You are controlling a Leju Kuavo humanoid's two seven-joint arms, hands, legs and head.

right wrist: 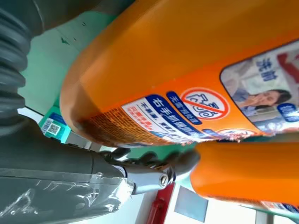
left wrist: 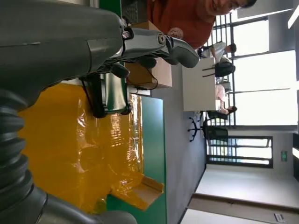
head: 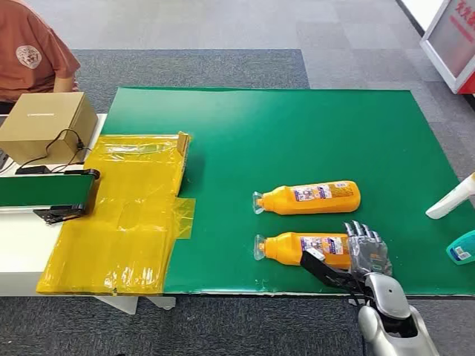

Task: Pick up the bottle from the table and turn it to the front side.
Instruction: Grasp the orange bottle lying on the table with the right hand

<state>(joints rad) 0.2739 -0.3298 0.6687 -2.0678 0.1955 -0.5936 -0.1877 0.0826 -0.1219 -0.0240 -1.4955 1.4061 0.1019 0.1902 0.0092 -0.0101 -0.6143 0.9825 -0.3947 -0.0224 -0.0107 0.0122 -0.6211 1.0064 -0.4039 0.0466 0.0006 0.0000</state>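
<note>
Two orange bottles lie on their sides on the green table, clear caps pointing left. My right hand is at the base end of the near bottle: its fingers reach over the far side and the thumb stretches along the near side, not clamped. In the right wrist view the near bottle is very close, with dark fingers between it and the far bottle. The far bottle lies parallel, label up. My left hand holds nothing, fingers extended.
A white bottle and a teal object sit at the table's right edge. Yellow plastic sheeting covers the left end, beside a green conveyor belt and a cardboard box. A person in an orange shirt sits behind.
</note>
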